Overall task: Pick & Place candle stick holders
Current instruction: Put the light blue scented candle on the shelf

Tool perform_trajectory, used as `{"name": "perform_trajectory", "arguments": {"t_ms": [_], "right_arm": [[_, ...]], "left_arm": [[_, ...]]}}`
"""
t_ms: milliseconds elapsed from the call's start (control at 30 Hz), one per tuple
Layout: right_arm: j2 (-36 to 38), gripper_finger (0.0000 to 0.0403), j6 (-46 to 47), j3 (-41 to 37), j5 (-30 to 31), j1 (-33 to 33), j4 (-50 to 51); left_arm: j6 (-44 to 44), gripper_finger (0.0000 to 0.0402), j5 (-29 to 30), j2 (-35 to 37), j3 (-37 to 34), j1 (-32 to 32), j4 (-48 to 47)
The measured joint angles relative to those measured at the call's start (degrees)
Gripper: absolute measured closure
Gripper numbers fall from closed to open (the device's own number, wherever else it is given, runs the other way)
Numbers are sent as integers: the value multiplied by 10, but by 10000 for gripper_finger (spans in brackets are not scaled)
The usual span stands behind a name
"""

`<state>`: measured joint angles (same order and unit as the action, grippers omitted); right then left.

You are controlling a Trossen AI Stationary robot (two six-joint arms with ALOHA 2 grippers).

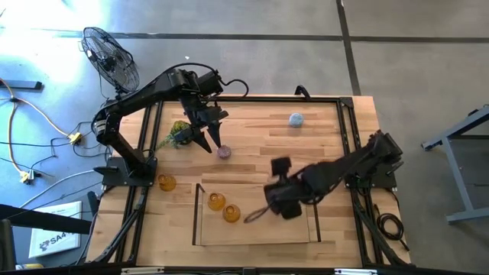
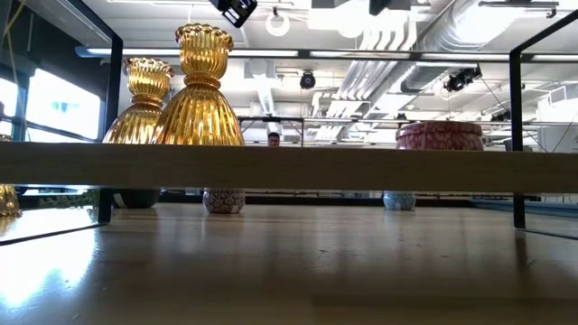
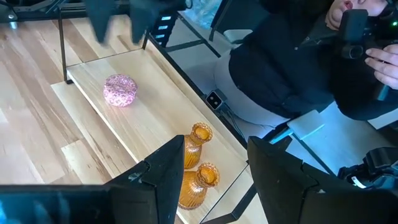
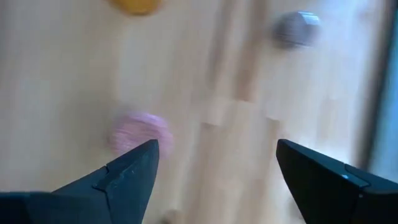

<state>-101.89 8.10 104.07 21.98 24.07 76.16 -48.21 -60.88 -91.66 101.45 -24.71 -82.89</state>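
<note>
Shelf: 2 ribbed amber glass candle stick holders (image 1: 223, 207) stand on your low wooden shelf (image 1: 200, 229), beside a pink speckled round holder (image 3: 120, 90).
Outside: pale blue round holder (image 1: 296, 119), purple round holder (image 1: 224, 151) and 1 lone amber holder (image 1: 166, 182) lie on the wooden table (image 1: 336, 130).
Right gripper (image 4: 214, 177): wide, empty, over the shelf.
Left gripper (image 1: 211, 140): fingers apart, empty, high above the table; the purple one is likely your next pick.

Right wrist view blurred throughout: pink holder (image 4: 140, 132) a soft smudge, amber holder (image 4: 137, 5) cut by picture edge, grey-purple blob (image 4: 296, 28) unidentifiable. Low view: raised shelf's edge (image 2: 289, 167) hides bases of two amber holders (image 2: 200, 86) and lower part of pink holder. High view: right arm (image 1: 321, 182) covers part of shelf; plant ball (image 1: 180, 134) partly behind left gripper (image 1: 212, 143).
</note>
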Motion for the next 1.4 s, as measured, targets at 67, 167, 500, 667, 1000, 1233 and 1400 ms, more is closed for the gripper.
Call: {"name": "perform_trajectory", "arguments": {"t_ms": [67, 167, 500, 667, 1000, 1233, 1400], "right_arm": [[0, 83, 8, 52, 9, -23, 47], [1, 83, 9, 123, 10, -73, 96], [45, 83, 21, 174, -64, -252, 111], [48, 83, -30, 156, -86, -272, 91], [48, 84, -41, 124, -86, -279, -19], [44, 84, -41, 122, -88, -278, -77], [47, 84, -80, 122, -118, -278, -113]], "left_arm": [[0, 229, 5, 0, 0, 0, 0], [0, 229, 24, 0, 0, 0, -3], [46, 229, 74, 0, 0, 0, -20], [80, 229, 142, 0, 0, 0, -19], [127, 229, 169, 0, 0, 0, -21], [129, 229, 164, 0, 0, 0, -2], [146, 229, 160, 0, 0, 0, -4]]}}
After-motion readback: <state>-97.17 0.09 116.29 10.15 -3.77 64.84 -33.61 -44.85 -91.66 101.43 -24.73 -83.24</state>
